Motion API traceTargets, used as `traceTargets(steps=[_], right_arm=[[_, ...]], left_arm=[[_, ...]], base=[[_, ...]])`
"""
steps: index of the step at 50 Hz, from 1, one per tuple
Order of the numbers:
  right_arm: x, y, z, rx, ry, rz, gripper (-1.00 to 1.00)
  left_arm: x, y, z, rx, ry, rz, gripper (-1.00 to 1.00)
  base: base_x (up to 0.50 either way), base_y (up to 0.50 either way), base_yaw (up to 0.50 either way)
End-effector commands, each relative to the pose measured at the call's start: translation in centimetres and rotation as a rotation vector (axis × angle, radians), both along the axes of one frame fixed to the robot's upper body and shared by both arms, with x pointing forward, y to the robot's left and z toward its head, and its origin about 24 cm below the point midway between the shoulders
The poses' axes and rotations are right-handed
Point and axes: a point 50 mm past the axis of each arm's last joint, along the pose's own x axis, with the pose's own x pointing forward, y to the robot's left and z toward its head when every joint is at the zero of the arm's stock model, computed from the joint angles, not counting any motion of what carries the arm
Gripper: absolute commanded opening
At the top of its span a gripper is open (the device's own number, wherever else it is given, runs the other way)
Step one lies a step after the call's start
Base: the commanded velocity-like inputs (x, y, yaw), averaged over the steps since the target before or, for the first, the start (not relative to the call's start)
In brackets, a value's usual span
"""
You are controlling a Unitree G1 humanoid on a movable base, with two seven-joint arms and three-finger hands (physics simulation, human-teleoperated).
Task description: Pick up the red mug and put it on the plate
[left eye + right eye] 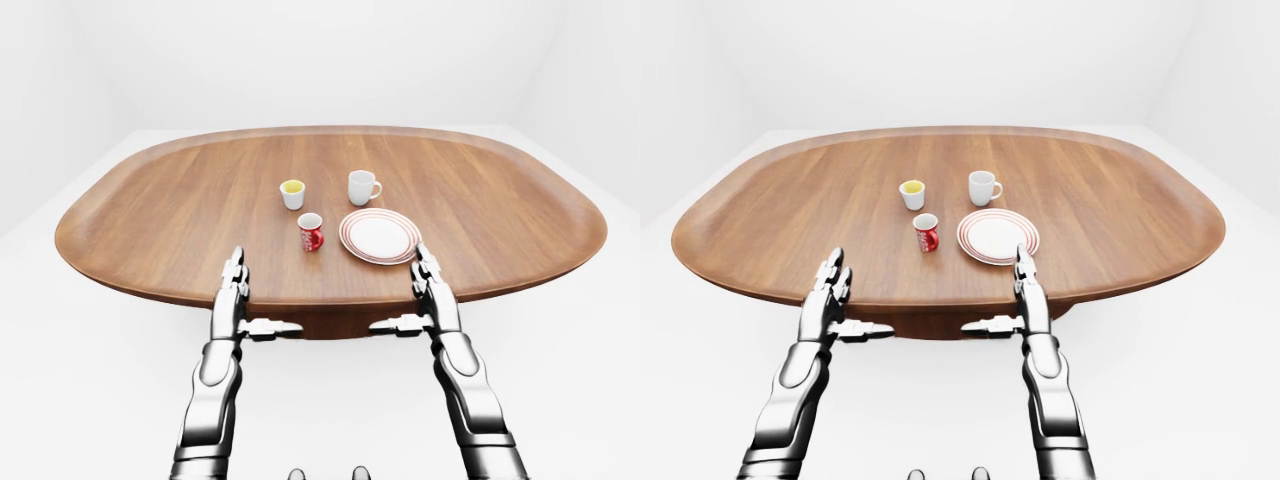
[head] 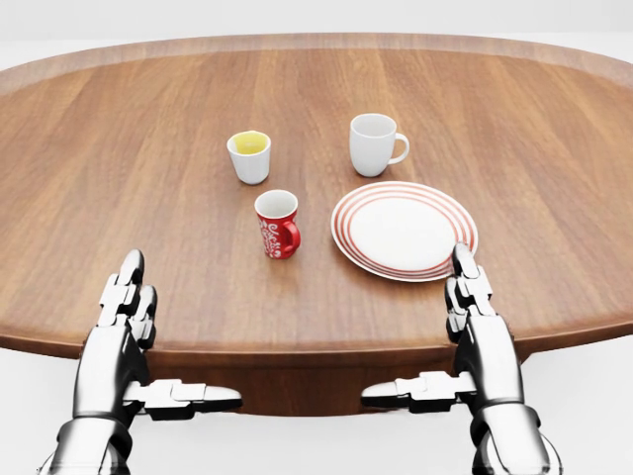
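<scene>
The red mug (image 2: 277,224) stands upright on the wooden table (image 2: 129,178), handle turned toward the lower right. Just to its right lies the white plate (image 2: 404,230) with red rings, bare. My left hand (image 2: 134,341) hovers open at the table's near edge, lower left of the mug and well apart from it. My right hand (image 2: 465,336) is open too, its fingertips just below the plate's lower right rim in the head view. Neither hand holds anything.
A small white cup (image 2: 249,156) with yellow inside sits above and left of the red mug. A plain white mug (image 2: 375,143) stands above the plate. The oval table's edge (image 1: 330,305) runs under both hands; white floor surrounds it.
</scene>
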Motion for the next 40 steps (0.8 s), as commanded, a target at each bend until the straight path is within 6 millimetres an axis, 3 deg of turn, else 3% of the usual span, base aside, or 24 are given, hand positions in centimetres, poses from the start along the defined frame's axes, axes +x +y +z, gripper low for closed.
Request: traceTargets(steps=[1, 8, 17, 40], right_arm=[[1.5, -1.5, 14.0, -0.116, -0.53, -0.009, 1.0], [1.4, -1.3, 15.6, -0.142, -0.596, 0.005, 1.0], [0.9, -1.4, 16.8, -0.168, -0.652, 0.007, 1.0], [0.9, -0.9, 17.4, -0.194, -0.674, 0.029, 1.0]], left_arm=[[3.9, 2.4, 9.8, 0.097, -0.331, 0.04, 1.0], [3.6, 2.6, 12.6, 0.121, -0.443, 0.048, 1.0], [3.6, 2.3, 14.3, 0.139, -0.509, 0.043, 1.0], [3.8, 2.3, 14.5, 0.152, -0.514, 0.046, 1.0]], base=[[0.0, 0.0, 0.0], [0.0, 0.0, 0.0], [0.0, 0.0, 0.0], [0.0, 0.0, 0.0]])
